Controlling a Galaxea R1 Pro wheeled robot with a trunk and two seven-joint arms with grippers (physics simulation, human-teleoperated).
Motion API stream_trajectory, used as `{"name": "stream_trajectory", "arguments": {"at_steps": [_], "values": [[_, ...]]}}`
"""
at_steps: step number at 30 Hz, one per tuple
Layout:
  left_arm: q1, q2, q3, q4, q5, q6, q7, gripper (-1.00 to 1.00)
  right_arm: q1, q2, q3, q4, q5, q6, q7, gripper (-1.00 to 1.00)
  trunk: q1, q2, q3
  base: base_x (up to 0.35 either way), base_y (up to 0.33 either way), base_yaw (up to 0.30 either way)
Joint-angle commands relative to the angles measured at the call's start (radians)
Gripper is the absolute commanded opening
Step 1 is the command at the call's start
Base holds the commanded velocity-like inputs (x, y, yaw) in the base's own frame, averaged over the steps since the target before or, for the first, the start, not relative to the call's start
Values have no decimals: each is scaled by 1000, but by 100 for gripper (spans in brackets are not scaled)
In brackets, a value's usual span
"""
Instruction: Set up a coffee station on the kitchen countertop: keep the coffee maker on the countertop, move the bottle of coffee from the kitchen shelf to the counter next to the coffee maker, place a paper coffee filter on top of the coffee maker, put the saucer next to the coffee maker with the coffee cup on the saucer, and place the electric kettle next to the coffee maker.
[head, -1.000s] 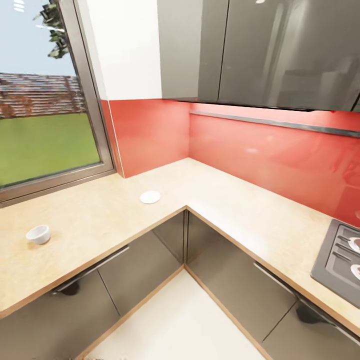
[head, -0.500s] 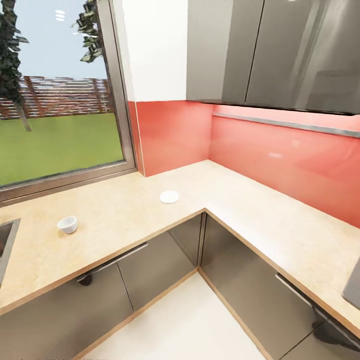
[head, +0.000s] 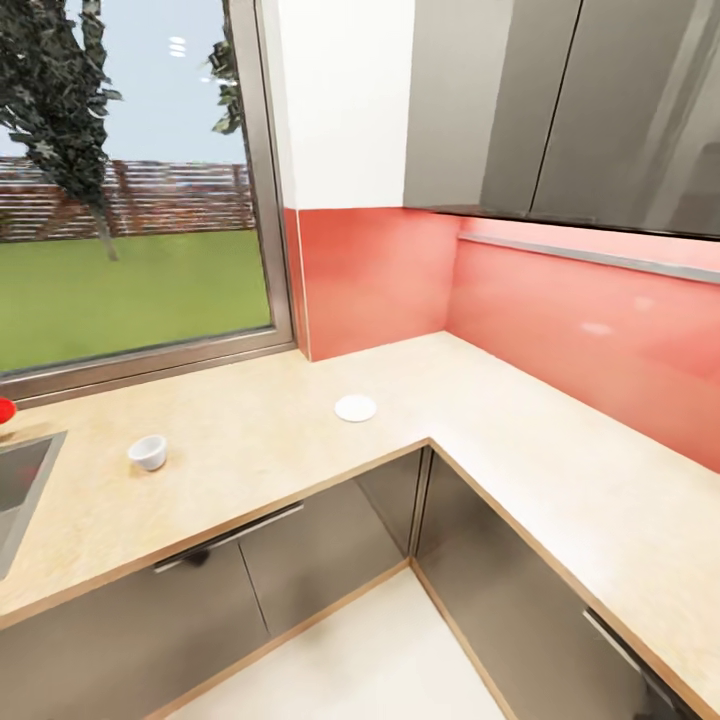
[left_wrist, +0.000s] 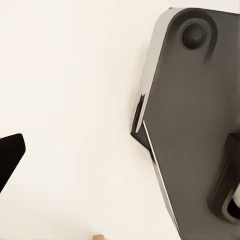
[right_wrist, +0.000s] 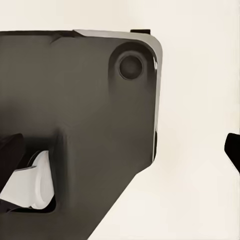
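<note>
L-shaped pale wood-grain countertop (head: 250, 430): a flat round white saucer (head: 355, 407) near its inner corner, a tiny white cup (head: 148, 452) well apart. Claw state: cannot tell.

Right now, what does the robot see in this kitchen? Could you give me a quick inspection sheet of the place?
Surface: kitchen countertop, light wood-grain, L-shaped, running into a corner.
Job's things: saucer lying flat near the corner; coffee cup standing upright on the worktop, well apart from the saucer, not on it.
Clutter: sink edge beside the cup; a small red object past it, too cropped to identify.
Grippers: wrist views give dark robot parts against a pale surface; open or shut cannot be told.
Cables: nothing seen.
Surroundings: red backsplash, grey cabinets, window onto a lawn.
</note>
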Motion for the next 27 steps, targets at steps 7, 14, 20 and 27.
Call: {"name": "stream_trajectory", "arguments": {"at_steps": [7,14,20,27], "values": [[0,-1,1,-2,10,-1,-4,100,-1,0,-6,0,4,-3,3,100,1,-2,-1,25,-100,25],[0,3,0,-2,10,-2,-4,100,-1,1,-6,0,4,-4,4,100,1,-2,-1,1,-5,1],[-1,11,-2,-7,10,-2,-4,100,-1,0,-6,-69,5,-4,-1,100,1,-2,-1,-76,0,0],[-53,11,-8,-80,2,-2,-7,100,-1,1,-7,-242,5,-2,-4,100,1,-2,-1,-4,0,0]]}}
